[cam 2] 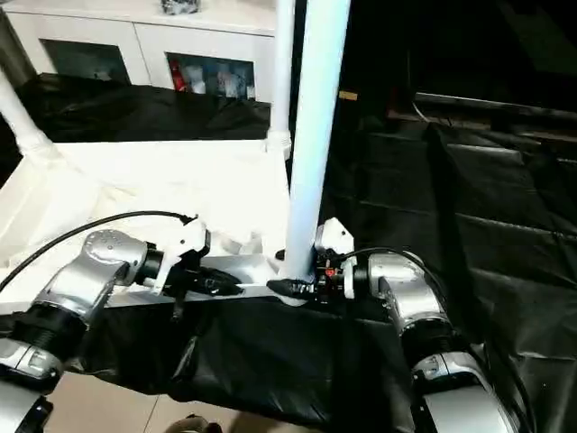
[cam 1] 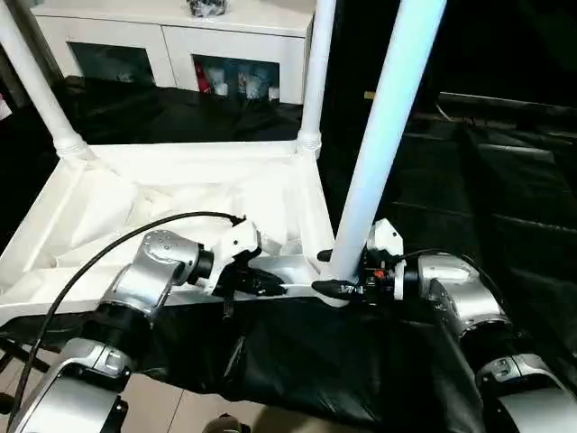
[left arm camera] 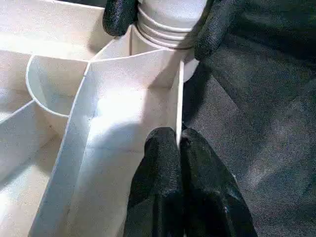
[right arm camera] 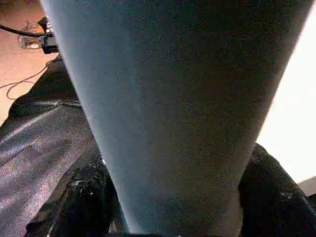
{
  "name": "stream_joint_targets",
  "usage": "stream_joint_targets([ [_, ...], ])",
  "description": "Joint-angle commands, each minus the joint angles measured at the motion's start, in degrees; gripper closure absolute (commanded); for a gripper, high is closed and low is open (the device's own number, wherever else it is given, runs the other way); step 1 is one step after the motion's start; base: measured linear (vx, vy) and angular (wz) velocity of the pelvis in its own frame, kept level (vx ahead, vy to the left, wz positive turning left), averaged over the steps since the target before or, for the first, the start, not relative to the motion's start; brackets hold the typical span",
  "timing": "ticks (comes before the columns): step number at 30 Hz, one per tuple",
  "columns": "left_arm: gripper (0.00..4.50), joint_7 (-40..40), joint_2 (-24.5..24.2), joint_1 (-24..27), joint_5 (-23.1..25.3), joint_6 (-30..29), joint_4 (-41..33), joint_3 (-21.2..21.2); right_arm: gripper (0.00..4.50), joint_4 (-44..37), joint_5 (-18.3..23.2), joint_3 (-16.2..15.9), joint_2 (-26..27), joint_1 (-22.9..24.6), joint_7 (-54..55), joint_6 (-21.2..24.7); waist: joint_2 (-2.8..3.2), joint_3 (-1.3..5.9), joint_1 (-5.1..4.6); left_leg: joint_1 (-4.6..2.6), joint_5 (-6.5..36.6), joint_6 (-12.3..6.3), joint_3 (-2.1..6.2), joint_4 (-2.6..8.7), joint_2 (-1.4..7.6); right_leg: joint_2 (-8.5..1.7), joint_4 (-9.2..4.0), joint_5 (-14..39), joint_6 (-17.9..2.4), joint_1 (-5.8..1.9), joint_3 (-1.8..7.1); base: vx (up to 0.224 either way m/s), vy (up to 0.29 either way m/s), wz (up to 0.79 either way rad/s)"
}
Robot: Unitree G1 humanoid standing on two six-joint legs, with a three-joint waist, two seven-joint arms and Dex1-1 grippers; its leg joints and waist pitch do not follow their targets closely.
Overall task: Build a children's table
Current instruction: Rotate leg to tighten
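Note:
The white tabletop [cam 1: 180, 194] lies upside down on black sheeting, ribbed underside up. Two legs stand in its far corner sockets, one on the left [cam 1: 36, 81] and one on the right [cam 1: 315, 72]. A third leg [cam 1: 383, 135] stands upright in the near right corner socket. My right gripper [cam 1: 330, 273] is around this leg's base, one black finger [left arm camera: 118, 15] pressed on each side of it. My left gripper [left arm camera: 177, 140] is shut on the thin near rim wall of the tabletop, a little left of that socket.
A white cabinet [cam 1: 171, 41] with glass-fronted doors stands behind the tabletop. Black sheeting [cam 1: 315, 361] covers the surface under and to the right of the work. A black cable [cam 1: 108, 244] loops over my left forearm.

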State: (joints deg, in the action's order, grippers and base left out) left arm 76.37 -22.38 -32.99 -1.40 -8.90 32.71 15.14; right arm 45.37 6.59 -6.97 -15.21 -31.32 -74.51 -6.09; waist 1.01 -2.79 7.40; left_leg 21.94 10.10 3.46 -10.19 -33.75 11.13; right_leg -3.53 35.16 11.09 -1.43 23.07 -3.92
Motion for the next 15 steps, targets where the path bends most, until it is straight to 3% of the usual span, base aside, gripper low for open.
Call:
stream_joint_targets([
  [1,4.50,-5.9,1.4,-1.5,-0.1,0.3,-1.4,-1.4,1.80,1.0,-1.9,-3.5,3.1,1.8,0.6,1.1,-0.38,3.63,0.08,-1.05,9.7,-4.04,0.66,3.89,2.80,-5.28,-3.94,9.4,-13.4,-2.77,2.75,0.000,0.000,0.00],
  [4,4.50,-12.0,3.0,-2.4,1.1,-0.1,0.0,-2.6,1.80,4.1,-4.2,-2.3,5.1,0.6,11.5,0.0,-0.39,3.25,-0.28,-1.33,12.4,-2.41,0.77,4.29,2.74,-5.37,-4.53,14.1,-12.4,-2.47,2.83,0.000,0.000,0.00],
  [6,4.50,-18.2,5.2,-3.4,2.0,-1.1,0.9,-3.7,1.81,8.0,-5.9,-0.2,7.7,-1.4,24.8,-0.2,-0.52,2.81,-0.98,-1.64,15.9,0.01,1.04,4.75,2.59,-5.60,-5.27,21.6,-10.7,-2.25,2.92,0.000,0.000,0.00],
  [8,4.50,-22.8,6.9,-4.0,2.8,-1.8,1.4,-4.4,1.81,10.0,-5.9,1.3,9.7,-2.5,31.9,0.2,-0.58,2.81,-1.46,-1.74,17.6,0.93,1.30,4.93,2.52,-5.73,-5.65,25.4,-9.2,-2.36,2.88,0.000,0.000,0.00],
  [10,4.50,-25.8,8.1,-4.4,3.1,-2.5,1.8,-4.9,1.82,11.0,-5.8,2.2,10.9,-3.2,36.0,0.6,-0.56,2.85,-1.79,-1.75,18.2,1.45,1.52,5.14,2.61,-5.63,-5.72,25.3,-8.5,-2.39,2.82,0.000,0.000,0.00],
  [15,4.50,-34.4,12.4,-5.2,4.3,-3.7,2.7,-5.5,1.82,14.2,-6.5,3.3,14.7,-5.6,47.5,1.5,-0.72,3.06,-2.05,-1.87,16.2,0.43,1.05,4.83,2.41,-5.41,-5.43,19.6,-9.9,-2.17,3.19,0.000,0.000,0.00],
])
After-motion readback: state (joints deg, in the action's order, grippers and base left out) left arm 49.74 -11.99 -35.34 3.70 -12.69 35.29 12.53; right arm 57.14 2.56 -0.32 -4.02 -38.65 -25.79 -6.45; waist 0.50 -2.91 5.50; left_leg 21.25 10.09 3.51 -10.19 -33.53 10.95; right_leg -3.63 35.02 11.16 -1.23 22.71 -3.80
